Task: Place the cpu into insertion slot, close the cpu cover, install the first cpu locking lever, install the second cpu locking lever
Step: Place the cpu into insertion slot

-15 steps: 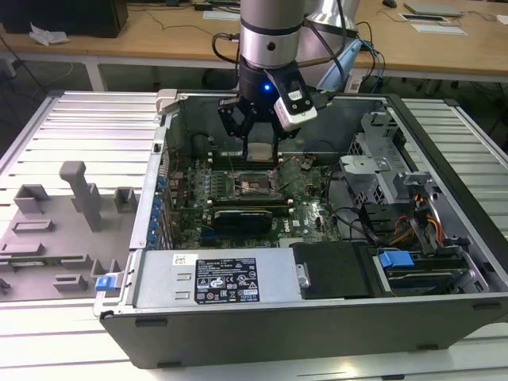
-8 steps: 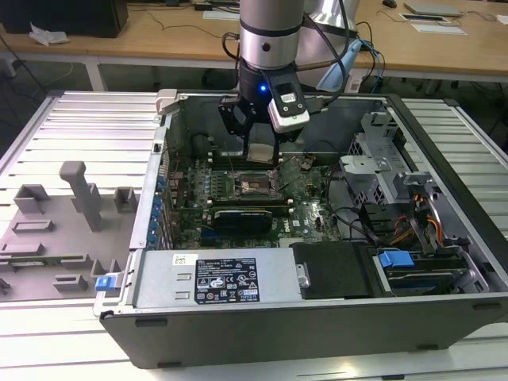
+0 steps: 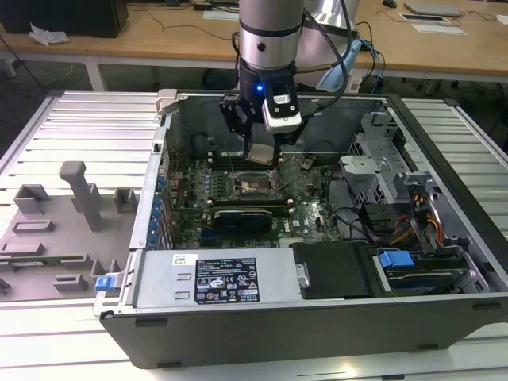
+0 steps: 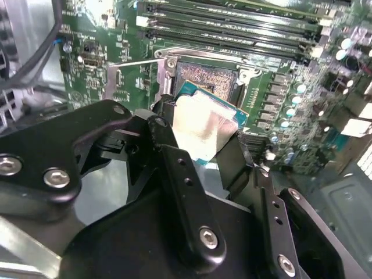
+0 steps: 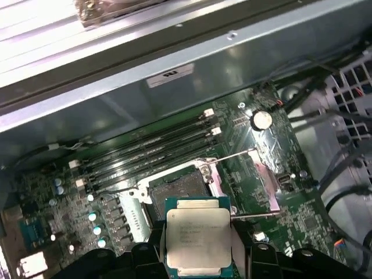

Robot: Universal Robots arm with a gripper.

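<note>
My gripper (image 3: 262,141) hangs inside the open computer case, shut on the cpu (image 3: 262,152), a small square chip with a silvery top. In both wrist views the black fingers (image 4: 168,145) clamp two opposite edges of the cpu (image 4: 206,125) (image 5: 197,235). The chip is held a little above and just off the insertion slot (image 5: 177,189) (image 4: 206,78) (image 3: 255,186), whose pin field lies uncovered. The cpu cover (image 5: 263,174) (image 4: 125,87) stands swung open at the socket's side. Thin wire levers (image 5: 232,156) run beside the socket.
Long black memory slots (image 5: 151,148) lie just beyond the socket. A black graphics card (image 3: 246,216) and the power supply (image 3: 230,278) sit nearer the case front. Drive cage and cables (image 3: 397,198) fill the exterior view's right. Grey fixtures (image 3: 79,198) stand outside the case.
</note>
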